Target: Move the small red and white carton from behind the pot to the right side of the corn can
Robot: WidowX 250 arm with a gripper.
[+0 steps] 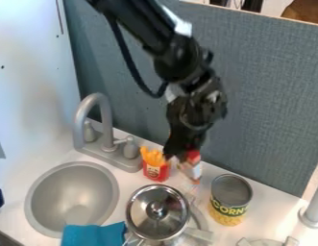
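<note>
Closest to the jaws is a small red-topped item [195, 169], leaning at their lower end; the overlap suggests it may be held by its top, but I cannot tell whether the jaws are open, closed or gripping it. The black gripper [181, 156] hangs down, probably to reach small things from above. Just beside the jaws, sinkward, stands a red carton of toy fries [155, 166], upright, likely so the fries stay in. Below them in the view, a lidded metal pot [157, 216] partly covers a burner [200, 222], as cookware would for cooking. On their other side, an upright can [230, 199] rests on its base on the worktop [267, 211]. Farther off are the faucet [105, 117], arched to serve the sink [65, 192], and a blue cloth [93, 235] near the sink's rim, perhaps for wiping.
</note>
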